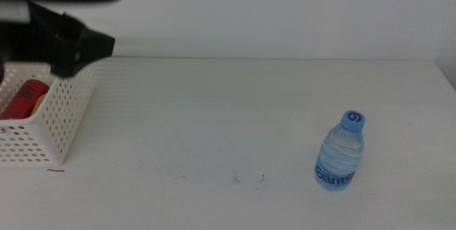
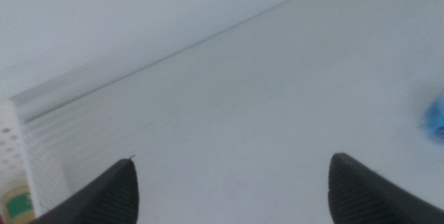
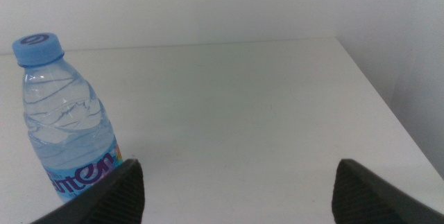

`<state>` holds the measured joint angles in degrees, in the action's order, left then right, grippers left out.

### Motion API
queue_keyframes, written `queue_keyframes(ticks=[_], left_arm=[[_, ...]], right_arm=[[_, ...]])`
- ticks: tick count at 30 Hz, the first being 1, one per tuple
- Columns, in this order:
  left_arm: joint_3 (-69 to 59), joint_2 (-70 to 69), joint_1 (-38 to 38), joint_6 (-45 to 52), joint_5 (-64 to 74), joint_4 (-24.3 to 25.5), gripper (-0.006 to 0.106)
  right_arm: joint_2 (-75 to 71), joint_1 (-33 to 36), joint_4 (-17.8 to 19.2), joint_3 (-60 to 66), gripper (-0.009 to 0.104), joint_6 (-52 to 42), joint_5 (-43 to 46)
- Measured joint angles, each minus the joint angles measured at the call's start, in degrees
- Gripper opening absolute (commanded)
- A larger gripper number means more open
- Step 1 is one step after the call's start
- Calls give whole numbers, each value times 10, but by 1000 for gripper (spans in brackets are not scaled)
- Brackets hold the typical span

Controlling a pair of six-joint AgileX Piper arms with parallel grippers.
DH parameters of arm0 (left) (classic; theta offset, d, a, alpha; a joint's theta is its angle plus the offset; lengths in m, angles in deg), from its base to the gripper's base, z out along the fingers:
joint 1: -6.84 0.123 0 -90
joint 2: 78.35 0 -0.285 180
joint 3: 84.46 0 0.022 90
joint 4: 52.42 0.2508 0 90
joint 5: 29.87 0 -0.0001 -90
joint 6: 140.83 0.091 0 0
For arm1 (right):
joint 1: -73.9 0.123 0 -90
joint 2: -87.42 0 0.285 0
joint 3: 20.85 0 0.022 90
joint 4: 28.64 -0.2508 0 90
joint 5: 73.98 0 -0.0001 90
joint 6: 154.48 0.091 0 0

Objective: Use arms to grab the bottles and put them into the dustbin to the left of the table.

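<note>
One water bottle stands upright on the table, near edge, right side, well apart from the dustbin at far left. Clear plastic, blue cap, blue label; looks filled. Judged: light to moderate weight, thin ribbed walls that give under squeeze, smooth and a bit slippery at the label. Best hold is across the body at mid-height, above the label band, not the cap; being tall and narrow, it could tip if nudged from one side.

Count: one bottle left on the table. In the dustbin, one red can shows through the open top; the left wrist view also catches a sliver of a yellow-green thing inside, too little to name for sure. One dustbin.

Left claw hovers above the dustbin's right rim, jaws spread wide, holding nothing.

Right claw is out of the middle view; its wrist view shows the jaws wide apart and empty, low over the table, the bottle just beside one jaw and outside the gap.

Judged: two items in, one to go.
</note>
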<state>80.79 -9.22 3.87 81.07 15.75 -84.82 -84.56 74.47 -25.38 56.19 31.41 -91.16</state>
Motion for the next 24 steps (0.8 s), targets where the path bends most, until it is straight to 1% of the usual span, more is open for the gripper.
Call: queue_keyframes(ticks=[2, 5, 10, 13, 15, 17, 21, 24], left_arm=[[-35, -41, -1, 6, -11, -27, 94], [-62, -92, -2, 12, -23, -46, 94], [-72, -157, -4, 14, -28, -56, 94], [-64, -181, -4, 11, -3, -55, 94], [-50, -186, -13, -32, 24, -28, 94], [-41, -187, -35, -93, 39, 21, 94], [-37, -192, -113, -163, 26, 99, 94], [-36, -200, -174, -220, 8, 146, 94]], right_arm=[[0, 0, 0, 0, 86, 0, 0], [0, 0, 0, 0, 86, 0, 0], [0, 0, 0, 0, 86, 0, 0], [0, 0, 0, 0, 86, 0, 0], [0, 0, 0, 0, 86, 0, 0], [0, 0, 0, 0, 86, 0, 0], [0, 0, 0, 0, 86, 0, 0], [0, 0, 0, 0, 86, 0, 0]])
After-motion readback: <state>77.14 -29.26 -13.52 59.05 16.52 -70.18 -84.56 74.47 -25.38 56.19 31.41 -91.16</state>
